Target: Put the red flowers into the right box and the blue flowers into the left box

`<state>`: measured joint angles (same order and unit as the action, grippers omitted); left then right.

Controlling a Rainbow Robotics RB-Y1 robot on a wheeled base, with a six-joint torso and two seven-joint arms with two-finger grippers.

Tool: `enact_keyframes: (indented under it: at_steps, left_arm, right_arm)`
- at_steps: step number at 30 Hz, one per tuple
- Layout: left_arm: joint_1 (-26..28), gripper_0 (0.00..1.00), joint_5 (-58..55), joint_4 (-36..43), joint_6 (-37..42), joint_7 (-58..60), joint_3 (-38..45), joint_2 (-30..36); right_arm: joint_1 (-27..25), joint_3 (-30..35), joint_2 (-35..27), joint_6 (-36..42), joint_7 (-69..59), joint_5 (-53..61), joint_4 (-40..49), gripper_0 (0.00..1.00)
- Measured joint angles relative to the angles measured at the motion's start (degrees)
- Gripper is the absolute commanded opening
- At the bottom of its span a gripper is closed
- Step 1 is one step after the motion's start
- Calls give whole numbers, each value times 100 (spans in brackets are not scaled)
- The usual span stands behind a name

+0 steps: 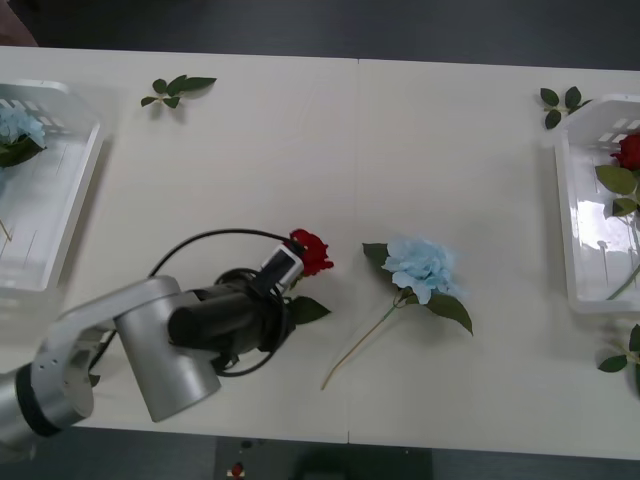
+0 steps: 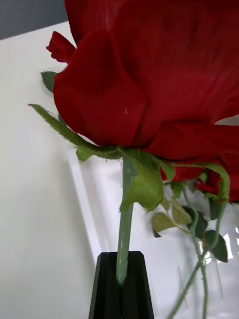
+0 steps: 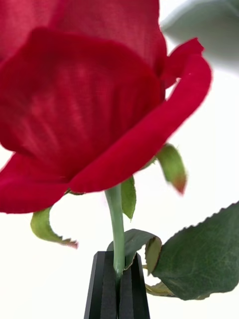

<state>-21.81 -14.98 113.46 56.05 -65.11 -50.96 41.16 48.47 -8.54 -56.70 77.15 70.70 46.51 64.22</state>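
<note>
Red roses of soft, woven-looking fabric with thin green plastic stems are split between three spots. One bloom [image 1: 311, 251] sits at the tip of the left gripper [image 1: 290, 268], low over the middle of the pale, smooth counter [image 1: 250, 150]; its head points toward the counter's far right and its stem runs back into the gripper. In the left wrist view the two black ribbed fingers [image 3: 105, 289] are pressed together on that stem [image 3: 116, 224], just under the velvety petals and the curled green sepals, with a broad serrated leaf [image 3: 199, 259] beside them. In the right wrist view the right gripper [image 2: 119, 291] has its black fingers clamped on the stem of a second rose [image 2: 149, 65], which hangs over glossy white plastic with more leafy stems under it. A third rose [image 1: 629, 150] lies in the right box [image 1: 585, 290], a shallow translucent white tray at the counter's right edge.

The left box [image 1: 60, 220], a matching tray with a slotted wall, sits at the left edge and holds a ruffled pale blue cluster [image 1: 15, 128]. Another blue flower [image 1: 420, 266] lies flat on the counter just right of the held rose, its straw-coloured stem slanting toward the near edge, large leaves around the head. Loose green leaf sprigs lie near the far left [image 1: 177, 90], the far right [image 1: 560, 103] and the near right [image 1: 625, 355].
</note>
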Motion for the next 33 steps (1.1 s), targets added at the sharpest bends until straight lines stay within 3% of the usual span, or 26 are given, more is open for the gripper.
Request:
enact_keyframes:
  at_steps: [5,8,13,19,23,26,28,33]
  left_arm:
    - [5,0,-828,189,2,0,1192,431]
    - [4,0,-774,189,2,0,1336,458]
    - [-88,0,-805,133,2,229,1454,456]
    - [-79,0,-863,436,3,546,1566,441]
    - [-76,0,-1248,702,3,547,1621,441]
    - [-76,0,-1802,770,3,591,1876,432]
    - [-81,0,-1964,819,3,819,2076,351]
    - [-328,0,-1731,819,32,2086,2210,-237]
  right_arm:
    - [-930,1250,-67,-2,1052,129,6,0]
    - [-1453,1730,-67,-93,1337,168,6,0]
    - [-2006,1684,-66,-605,1813,231,5,0]
    - [-2170,1479,103,-1014,1910,230,5,1]
    - [-2170,1572,378,-1183,1928,217,5,23]
    - [-2170,1615,523,-1281,1958,194,5,77]
    - [-2170,1614,550,-1299,1958,194,5,97]
    - [-2169,1614,549,-1297,1974,422,9,100]
